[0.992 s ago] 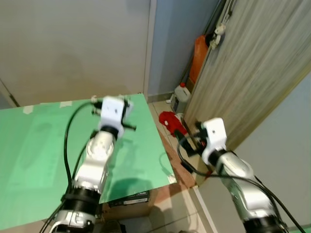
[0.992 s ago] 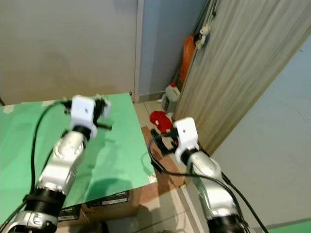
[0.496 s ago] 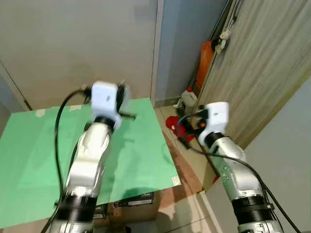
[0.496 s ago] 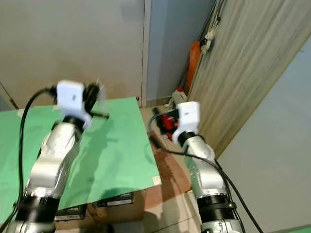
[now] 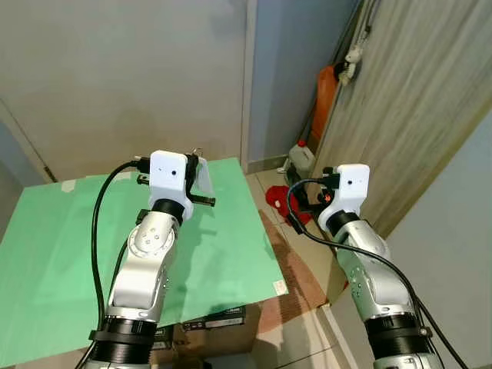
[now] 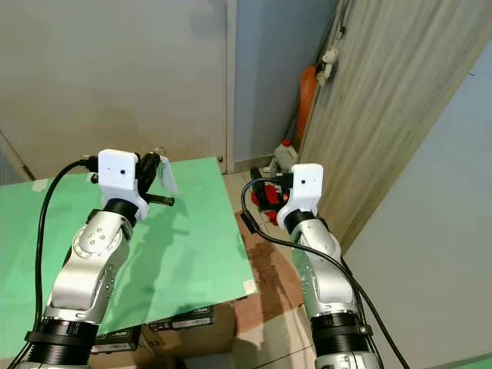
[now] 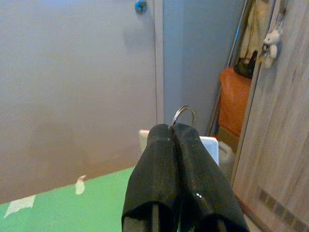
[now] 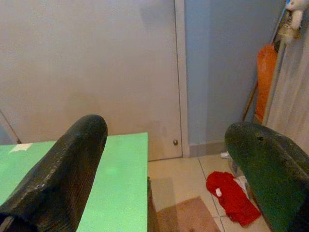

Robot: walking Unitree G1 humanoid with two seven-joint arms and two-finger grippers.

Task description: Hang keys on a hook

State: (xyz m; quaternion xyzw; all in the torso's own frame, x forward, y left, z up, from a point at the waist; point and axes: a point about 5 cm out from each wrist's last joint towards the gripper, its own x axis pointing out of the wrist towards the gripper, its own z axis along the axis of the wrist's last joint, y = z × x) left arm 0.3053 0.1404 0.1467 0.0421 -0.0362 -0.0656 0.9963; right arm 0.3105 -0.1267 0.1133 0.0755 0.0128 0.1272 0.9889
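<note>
My left gripper (image 5: 197,174) is raised above the far edge of the green table (image 5: 61,254) and is shut on the keys. A metal key ring (image 7: 186,114) sticks out past the closed fingertips, and a white tag (image 5: 206,178) hangs beside them. High on the grey wall ahead there is a small blue hook (image 7: 140,6), well above the gripper. My right gripper (image 8: 166,145) is held up to the right of the table, over the floor. It is open with nothing between its fingers (image 8: 67,159).
Past the table's right edge, a red cloth (image 5: 278,198), a white jug (image 5: 300,157) and an orange container (image 5: 326,92) stand by a wooden panel (image 5: 415,115). A small plush toy (image 5: 354,55) hangs on the panel. Cardboard boxes (image 5: 219,319) sit under the table, beside a brown mat (image 5: 296,270).
The head view has tilted up and steadied. The right arm has risen. The left gripper still holds the keys and is no longer blurred.
</note>
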